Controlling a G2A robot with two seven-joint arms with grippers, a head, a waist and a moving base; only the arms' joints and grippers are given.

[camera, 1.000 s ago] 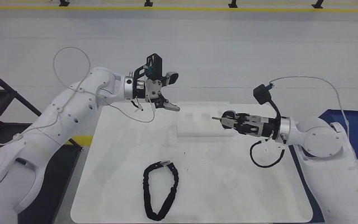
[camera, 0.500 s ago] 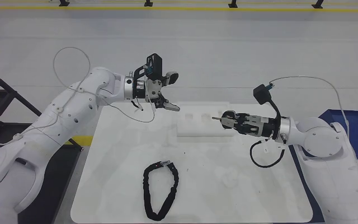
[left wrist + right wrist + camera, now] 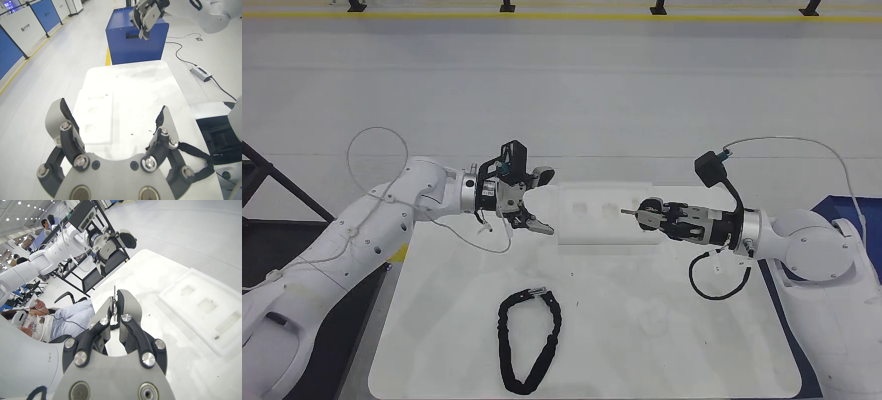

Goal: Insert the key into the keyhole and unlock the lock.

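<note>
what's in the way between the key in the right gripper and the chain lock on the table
Nothing visible. The right gripper holds the key above the white foam tray; the chain lock lies toward the front of the table, bare surface between. The open left gripper hangs by the tray's other end.

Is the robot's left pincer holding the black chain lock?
No, the left pincer is open and empty, while the black chain lock lies on the table.
</note>
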